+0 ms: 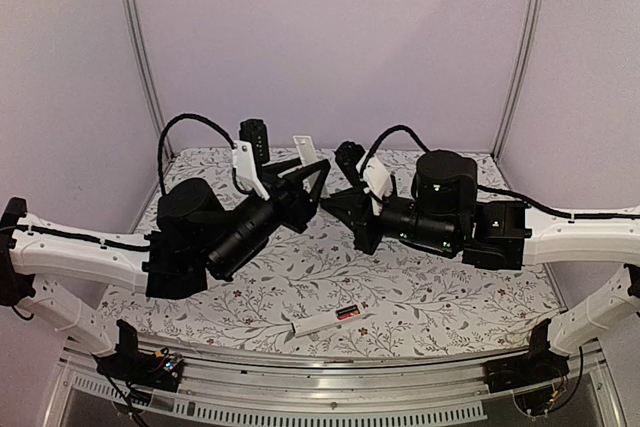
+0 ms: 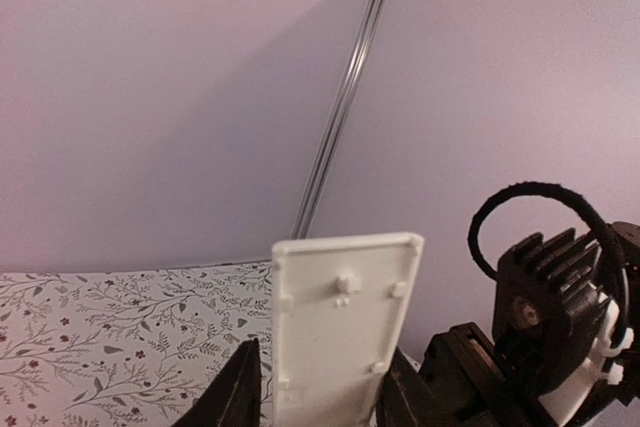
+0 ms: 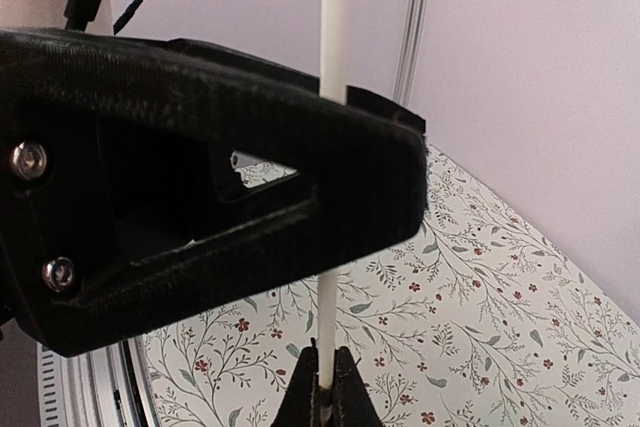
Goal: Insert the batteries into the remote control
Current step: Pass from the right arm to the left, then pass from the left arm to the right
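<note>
1. My left gripper [image 2: 322,392] is closing on the cover plate [image 2: 340,322]. The black fingers [image 2: 237,397] close in on its two long edges as it stands upright.
2. The plate is thin, matte white plastic, a flat rectangle with rounded corners. The face towards my left wrist camera carries small moulded tabs and nubs.
3. My right gripper [image 3: 322,397] is drawn nearly together low on the same plate. Its dark fingertips [image 3: 300,387] pinch the two flat faces, so that camera sees the plate edge-on as a slim white strip.
4. A finger of the left gripper crosses the right wrist view. It is coarse, layered black plastic in a wedge shape, with a triangular cut-out and two metal screw heads.
5. From above, both grippers meet at the plate over the far middle of the table [image 1: 440,297]. A cloth printed with grey sprigs and small red flowers covers the table.
6. The remote control [image 1: 315,326] lies flat at the near edge, well apart from both grippers. It is a slim white bar set slantwise.
7. The batteries [image 1: 348,313] show as a red patch and a dark patch at its right end. I cannot tell how they sit in the compartment.
</note>
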